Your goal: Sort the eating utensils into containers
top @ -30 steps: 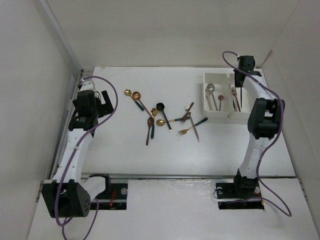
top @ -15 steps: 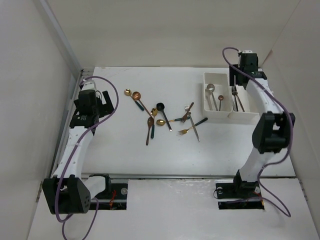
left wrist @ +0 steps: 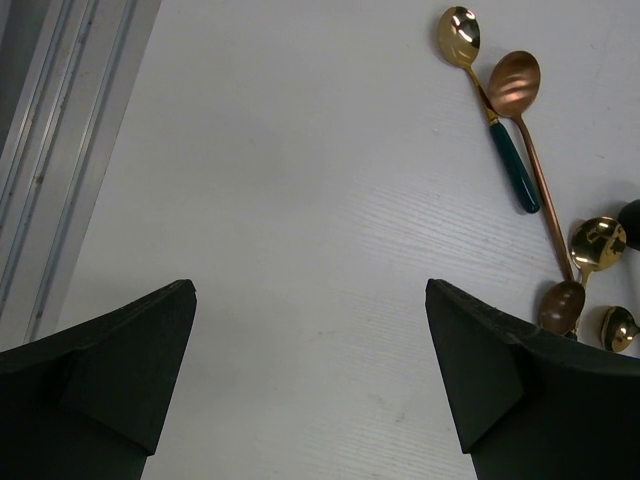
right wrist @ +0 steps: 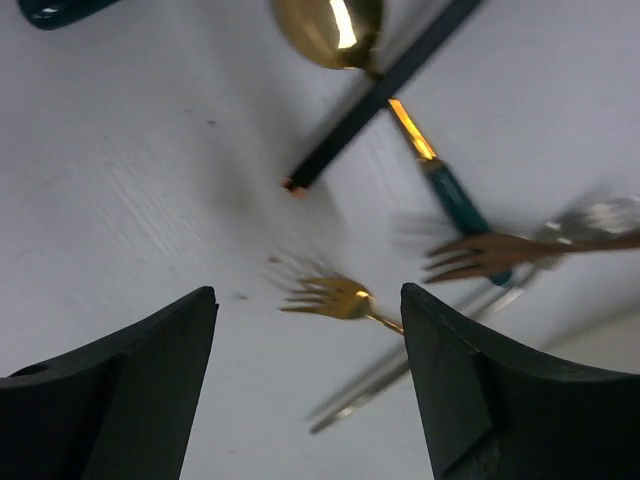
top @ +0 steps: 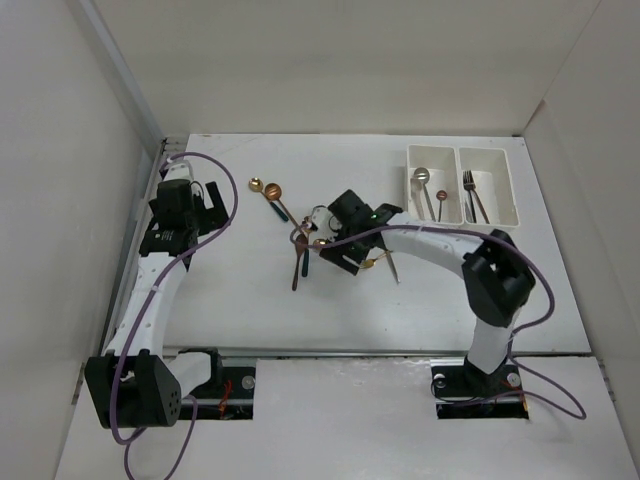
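The right gripper hangs low over the desk with its jaws spread and nothing in them. A gold fork lies flat between its fingers, closer to the right-hand one, in the lower middle of the wrist view. That flatness is the first hazard: a thin piece lying on the desk could let the fingertips skate over it or scrape the surface, and an off-centre closing may spin the fork rather than lift it. The crowding is the second. A silver utensil runs just beside the fork's handle, a copper fork lies close on the right, and a black handle crosses a green-handled piece above, so a careless pinch could catch two pieces or drag the heap. The wrist view is also blurred, so exact contact cannot be judged. Farther out, the containers sit at the upper right of the top view, with spoons in the left bin and forks in the right, and a mis-aimed drop would mix them. The left gripper is spread wide over bare desk, near a gold spoon and a copper spoon, well clear of the right arm.
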Tool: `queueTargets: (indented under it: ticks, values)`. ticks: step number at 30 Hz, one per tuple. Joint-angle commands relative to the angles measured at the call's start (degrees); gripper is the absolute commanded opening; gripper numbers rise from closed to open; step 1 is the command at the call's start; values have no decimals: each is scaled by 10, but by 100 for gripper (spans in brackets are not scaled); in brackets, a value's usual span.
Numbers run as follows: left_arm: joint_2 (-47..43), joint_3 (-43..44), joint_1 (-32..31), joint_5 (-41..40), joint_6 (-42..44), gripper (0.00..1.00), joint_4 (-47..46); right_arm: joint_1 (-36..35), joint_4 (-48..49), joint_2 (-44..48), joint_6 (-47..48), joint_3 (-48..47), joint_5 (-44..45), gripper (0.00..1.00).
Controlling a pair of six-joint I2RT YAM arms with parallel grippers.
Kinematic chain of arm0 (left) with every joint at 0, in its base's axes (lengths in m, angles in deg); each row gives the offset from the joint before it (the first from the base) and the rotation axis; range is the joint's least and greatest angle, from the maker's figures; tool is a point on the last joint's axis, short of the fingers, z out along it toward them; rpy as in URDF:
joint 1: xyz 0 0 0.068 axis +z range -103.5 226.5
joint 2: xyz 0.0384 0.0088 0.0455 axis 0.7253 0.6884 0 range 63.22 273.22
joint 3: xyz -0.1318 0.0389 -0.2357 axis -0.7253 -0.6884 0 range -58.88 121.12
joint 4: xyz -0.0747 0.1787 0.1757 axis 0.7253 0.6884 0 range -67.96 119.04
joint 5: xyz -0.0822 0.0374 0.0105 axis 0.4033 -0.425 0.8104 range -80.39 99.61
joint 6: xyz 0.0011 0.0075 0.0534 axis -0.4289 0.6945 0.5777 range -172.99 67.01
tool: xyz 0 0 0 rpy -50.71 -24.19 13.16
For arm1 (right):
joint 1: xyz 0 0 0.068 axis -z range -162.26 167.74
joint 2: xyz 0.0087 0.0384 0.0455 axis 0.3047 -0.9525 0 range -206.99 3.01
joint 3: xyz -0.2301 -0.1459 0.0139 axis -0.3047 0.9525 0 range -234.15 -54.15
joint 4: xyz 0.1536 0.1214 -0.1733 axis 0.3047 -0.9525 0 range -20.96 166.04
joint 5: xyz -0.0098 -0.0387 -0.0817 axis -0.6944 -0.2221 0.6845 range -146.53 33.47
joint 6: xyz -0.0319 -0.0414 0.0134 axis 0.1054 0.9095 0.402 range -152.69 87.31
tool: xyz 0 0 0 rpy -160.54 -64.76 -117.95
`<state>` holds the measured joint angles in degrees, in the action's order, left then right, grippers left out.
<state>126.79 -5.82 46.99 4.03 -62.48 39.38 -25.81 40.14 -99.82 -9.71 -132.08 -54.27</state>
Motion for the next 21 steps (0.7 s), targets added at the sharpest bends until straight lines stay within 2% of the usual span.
queueTargets:
  ticks: [1, 3, 6, 8, 11, 12, 16, 21]
  values:
    - [-10, -1, 2, 14, -5, 99, -18, -2, 12, -17, -35, -58, -55, 79]
    - [-15, -6, 2, 15, -5, 99, -18, -2, 38, -37, -73, -98, -80, 78]
    - [-28, -6, 2, 15, -5, 99, -18, -2, 102, -62, -173, -119, -34, 77]
    - [-34, -6, 2, 15, -5, 99, -18, 12, 126, -82, -249, -133, -8, 64]
    - [-39, -11, 2, 9, -5, 99, -18, 46, 117, -122, -312, -165, 4, 49]
    - [-39, -11, 2, 9, -5, 99, -18, 54, 116, -133, -339, -173, -2, 48]
    - [-44, -11, 2, 9, -5, 99, -18, 60, 115, -161, -323, -193, -30, 47]
    - [-44, -11, 2, 9, -5, 99, -18, 48, 127, -161, -315, -173, -29, 50]
